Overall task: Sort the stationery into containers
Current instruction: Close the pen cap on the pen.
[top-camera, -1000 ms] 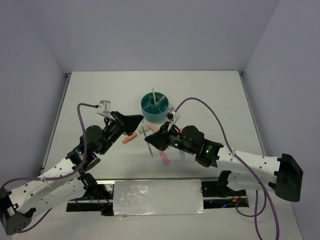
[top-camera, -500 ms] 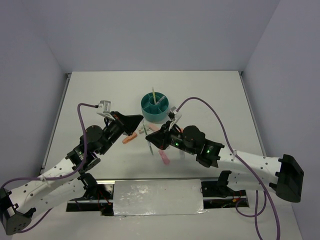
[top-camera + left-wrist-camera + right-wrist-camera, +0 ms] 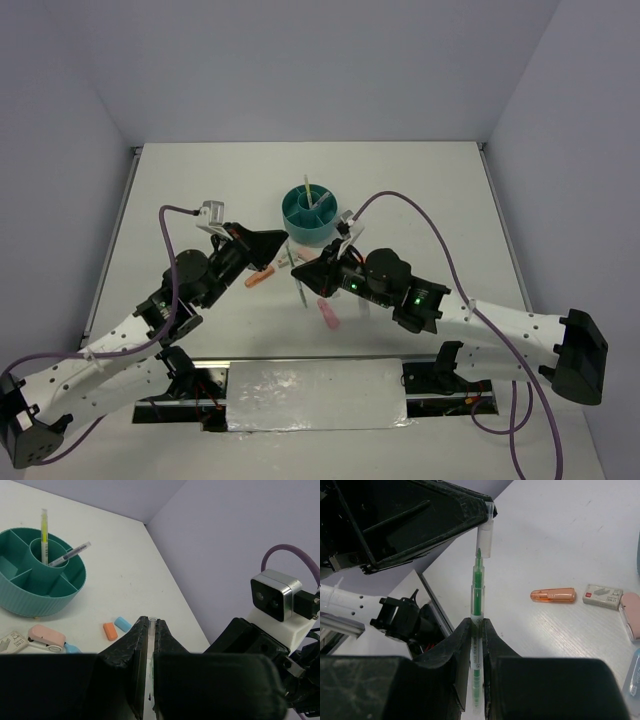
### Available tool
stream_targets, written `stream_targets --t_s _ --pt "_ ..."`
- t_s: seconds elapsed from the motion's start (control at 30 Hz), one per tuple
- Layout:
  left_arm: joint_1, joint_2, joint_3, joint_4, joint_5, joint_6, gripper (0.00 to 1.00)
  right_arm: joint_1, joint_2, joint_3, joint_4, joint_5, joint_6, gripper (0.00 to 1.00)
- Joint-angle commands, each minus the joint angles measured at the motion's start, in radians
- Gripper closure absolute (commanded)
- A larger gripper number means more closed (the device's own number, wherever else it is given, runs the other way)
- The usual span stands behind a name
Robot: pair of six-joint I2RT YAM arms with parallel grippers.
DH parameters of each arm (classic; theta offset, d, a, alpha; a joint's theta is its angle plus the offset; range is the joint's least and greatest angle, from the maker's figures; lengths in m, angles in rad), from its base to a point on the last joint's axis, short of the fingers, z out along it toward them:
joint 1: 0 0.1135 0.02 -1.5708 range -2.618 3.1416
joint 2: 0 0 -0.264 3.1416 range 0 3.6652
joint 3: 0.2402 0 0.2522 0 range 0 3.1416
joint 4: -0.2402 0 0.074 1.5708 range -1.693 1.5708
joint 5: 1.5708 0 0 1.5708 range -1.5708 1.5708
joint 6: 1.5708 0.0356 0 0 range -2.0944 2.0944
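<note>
Pinching a green pen (image 3: 478,587) between the nearly closed fingers of the right gripper (image 3: 476,626), long axis running crosswise to them, bare tip at the mouth of a clear cap (image 3: 485,537). Nipping that cap in the left gripper (image 3: 149,630), jaws pressed close on it, open end facing the pen on the same line. Beyond the left fingers, up and to the left: the teal organizer (image 3: 45,597); just ahead of them, an orange eraser (image 3: 110,630) beside a blue eraser (image 3: 122,624).

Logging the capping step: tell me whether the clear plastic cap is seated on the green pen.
No: the green pen has its tip bare at the mouth of the clear plastic cap.
</note>
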Motion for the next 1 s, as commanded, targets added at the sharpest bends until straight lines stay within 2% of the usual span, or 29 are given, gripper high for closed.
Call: stream_targets --t_s 0.0,0.17,0.47,0.57,0.67,0.9,0.97 --pt "0.004 -0.002 -0.012 0.026 0.008 0.017 1.00 0.006 -0.011 0.063 0.028 0.026 -0.021 1.00" --pt "0.002 -0.018 -0.011 0.021 0.039 -0.003 1.00 -0.011 0.004 0.089 0.020 0.048 -0.023 1.00" --pt "0.004 -0.048 -0.029 0.038 0.058 -0.045 1.00 -0.024 0.036 0.134 0.107 0.060 -0.034 1.00" --pt "0.002 -0.044 -0.029 0.041 0.068 -0.036 1.00 -0.026 0.056 0.172 0.103 0.044 -0.049 1.00" --pt "0.004 -0.029 -0.015 0.030 0.082 -0.007 0.99 -0.028 0.052 0.168 0.175 0.016 -0.092 1.00" --pt "0.004 -0.008 0.044 -0.028 0.124 0.126 0.78 -0.028 0.032 0.157 0.189 -0.038 -0.210 1.00" --pt "0.004 -0.012 0.061 -0.046 0.127 0.157 0.76 -0.028 0.021 0.137 0.198 -0.036 -0.205 1.00"
